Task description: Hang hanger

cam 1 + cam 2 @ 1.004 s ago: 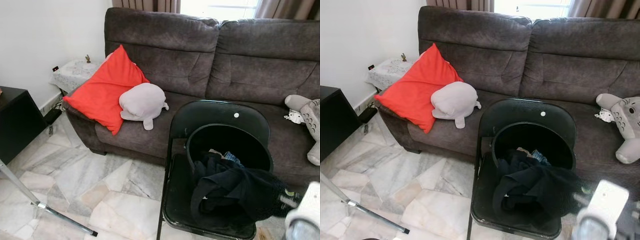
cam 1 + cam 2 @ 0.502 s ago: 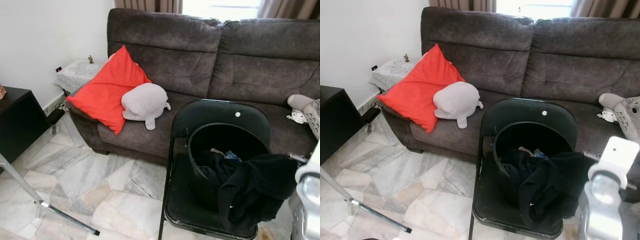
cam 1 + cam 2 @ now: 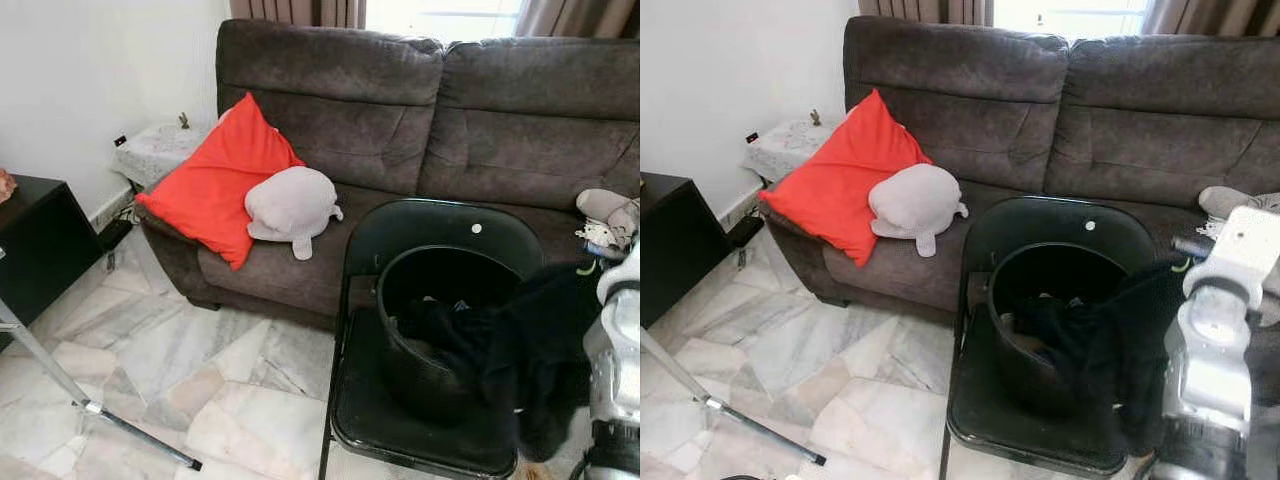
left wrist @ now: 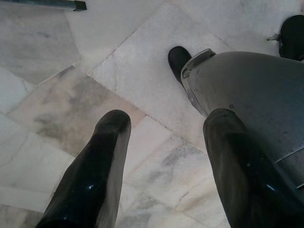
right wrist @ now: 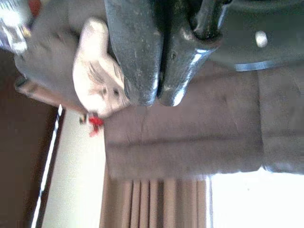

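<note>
My right fingers (image 5: 152, 97) are pinching the black garment (image 3: 1120, 340) above the bin (image 3: 1040, 300); my left fingers (image 4: 114, 156) are hanging spread.

right arm (image 3: 1215, 340): risen | black garment (image 3: 1120, 345): lifted higher out of bucket (image 3: 1040, 300)

We counted one dark brown fabric sofa (image 3: 430, 120) with two back cushions, and on its seat one red square pillow (image 3: 215, 180). There were two plush toys: one rounded pale grey one (image 3: 290, 205) beside the pillow and one grey-and-white one (image 3: 605, 215) at the far end. One black folding chair (image 3: 425, 400) stood in front, carrying one round black plastic basket (image 3: 435, 320). One black garment (image 3: 530, 350) hung over its rim. We saw one lace-covered side table (image 3: 160, 150), one black cabinet (image 3: 35, 250) and one slanted metal pole (image 3: 90, 405).
</note>
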You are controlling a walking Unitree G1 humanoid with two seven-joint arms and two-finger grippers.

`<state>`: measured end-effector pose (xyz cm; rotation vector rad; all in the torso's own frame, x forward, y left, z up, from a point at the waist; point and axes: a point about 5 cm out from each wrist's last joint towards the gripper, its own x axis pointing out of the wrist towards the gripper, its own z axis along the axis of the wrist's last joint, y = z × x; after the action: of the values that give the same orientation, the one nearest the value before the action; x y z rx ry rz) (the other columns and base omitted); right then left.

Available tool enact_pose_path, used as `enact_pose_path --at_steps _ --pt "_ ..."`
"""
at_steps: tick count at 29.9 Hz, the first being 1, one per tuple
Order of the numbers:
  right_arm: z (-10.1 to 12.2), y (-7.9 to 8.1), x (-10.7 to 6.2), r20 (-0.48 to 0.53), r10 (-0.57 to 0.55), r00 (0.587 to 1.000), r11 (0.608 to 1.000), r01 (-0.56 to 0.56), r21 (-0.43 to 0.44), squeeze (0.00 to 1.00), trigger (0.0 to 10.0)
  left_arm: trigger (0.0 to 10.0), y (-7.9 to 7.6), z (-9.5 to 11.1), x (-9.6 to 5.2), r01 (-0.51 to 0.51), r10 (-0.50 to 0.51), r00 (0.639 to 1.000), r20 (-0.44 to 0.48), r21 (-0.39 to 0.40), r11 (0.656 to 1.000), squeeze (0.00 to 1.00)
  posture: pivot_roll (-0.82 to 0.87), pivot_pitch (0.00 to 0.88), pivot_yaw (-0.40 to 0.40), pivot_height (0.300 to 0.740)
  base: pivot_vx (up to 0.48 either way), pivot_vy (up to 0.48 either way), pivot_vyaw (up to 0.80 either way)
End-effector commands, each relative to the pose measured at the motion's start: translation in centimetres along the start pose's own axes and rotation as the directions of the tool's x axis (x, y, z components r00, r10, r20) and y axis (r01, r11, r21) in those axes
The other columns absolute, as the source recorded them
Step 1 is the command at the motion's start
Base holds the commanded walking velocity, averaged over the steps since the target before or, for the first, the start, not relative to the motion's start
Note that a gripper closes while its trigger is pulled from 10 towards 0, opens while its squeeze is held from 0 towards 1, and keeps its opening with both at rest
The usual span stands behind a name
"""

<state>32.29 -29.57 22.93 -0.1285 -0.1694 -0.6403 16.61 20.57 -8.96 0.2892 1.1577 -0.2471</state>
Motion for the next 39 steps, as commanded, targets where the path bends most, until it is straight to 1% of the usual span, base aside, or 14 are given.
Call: enact_pose_path --at_steps 1,6,8,16,18,20,21,22,24,25,26,28,33,39 --pt "0.4 0.5 0.4 0.013 0.024 1.0 1.0 -0.024 0.007 0.0 0.0 10.0 0.3 -0.3 -0.1 -0.006 0.007 1.0 -0.019 0.019 1.0 0.0 -0.05 0.02 0.048 0.74 0.0 0.0 0.0" --pt "-1.0 1.0 0.4 -0.049 0.064 0.997 0.998 -0.064 -0.01 0.0 0.0 10.0 0.2 -0.3 -0.1 -0.006 0.007 1.0 -0.019 0.016 1.0 0.0 -0.05 0.02 0.048 0.74 0.0 0.0 0.0" --pt "-0.7 1.2 0.8 -0.018 0.08 0.997 0.997 -0.08 -0.011 0.0 0.0 10.0 0.2 -0.3 -0.1 -0.006 0.006 1.0 -0.02 0.017 1.0 0.0 -0.05 0.021 0.051 0.74 0.0 0.0 0.0" --pt "3.0 1.1 3.4 0.1 0.046 0.994 0.999 -0.047 0.008 0.0 0.0 10.0 0.3 -0.3 -0.1 -0.008 0.009 1.0 -0.019 0.019 1.0 0.0 -0.05 0.018 0.051 0.74 0.0 0.0 0.0" --pt "3.5 2.4 3.7 0.112 0.129 0.985 0.992 -0.128 -0.017 0.0 0.0 10.0 0.3 -0.3 -0.1 -0.009 0.009 1.0 -0.019 0.018 1.0 0.0 -0.05 0.018 0.052 0.74 0.0 0.0 0.0" --pt "3.1 5.0 3.1 0.086 0.305 0.948 0.952 -0.3 -0.068 0.0 0.0 10.0 0.3 -0.3 -0.1 -0.009 0.009 1.0 -0.019 0.018 1.0 0.0 -0.05 0.02 0.051 0.74 0.0 0.0 0.0" --pt "3.1 5.0 3.1 0.086 0.305 0.948 0.952 -0.3 -0.068 0.0 0.0 10.0 0.3 -0.3 -0.1 -0.009 0.009 1.0 -0.019 0.018 1.0 0.0 -0.05 0.02 0.051 0.74 0.0 0.0 0.0" --pt "2.2 7.1 2.0 0.059 0.446 0.893 0.891 -0.438 -0.117 0.0 0.0 10.0 0.3 -0.3 -0.1 -0.01 0.01 1.0 -0.02 0.018 1.0 0.0 -0.05 0.02 0.051 0.74 0.0 0.0 0.0" --pt "1.2 9.0 0.5 0.034 0.557 0.83 0.824 -0.546 -0.149 0.0 0.0 10.0 0.3 -0.4 -0.1 -0.01 0.01 1.0 -0.021 0.017 1.0 0.0 -0.05 0.023 0.052 0.74 0.0 0.0 0.0" --pt "0.0 10.5 -0.9 0.01 0.64 0.768 0.757 -0.629 -0.177 0.0 0.0 10.0 0.3 -0.4 -0.1 -0.009 0.01 1.0 -0.021 0.017 1.0 0.0 -0.05 0.024 0.052 0.74 0.0 0.0 0.0" --pt "-0.5 11.0 -1.4 -0.006 0.663 0.749 0.735 -0.652 -0.187 0.0 0.0 10.0 0.3 -0.4 -0.1 -0.009 0.01 1.0 -0.021 0.016 1.0 0.0 -0.05 0.024 0.052 0.74 0.0 0.0 0.0" --pt "-1.7 11.7 -2.3 -0.038 0.69 0.723 0.704 -0.682 -0.195 0.0 0.0 10.0 0.3 -0.3 -0.1 -0.009 0.01 1.0 -0.021 0.016 1.0 0.0 -0.05 0.024 0.052 0.74 0.0 0.0 0.0" --pt "-2.8 11.8 -2.6 -0.057 0.693 0.719 0.7 -0.689 -0.185 0.0 0.0 10.0 0.3 -0.3 -0.1 -0.011 0.011 1.0 -0.02 0.014 1.0 0.0 -0.05 0.024 0.052 0.74 0.0 0.0 0.0" --pt "-2.9 12.1 -3.7 -0.063 0.769 0.636 0.616 -0.764 -0.192 0.0 0.0 10.0 0.3 -0.3 -0.1 -0.009 0.009 1.0 -0.02 0.018 1.0 0.0 -0.05 0.022 0.053 0.74 0.0 0.0 0.0"
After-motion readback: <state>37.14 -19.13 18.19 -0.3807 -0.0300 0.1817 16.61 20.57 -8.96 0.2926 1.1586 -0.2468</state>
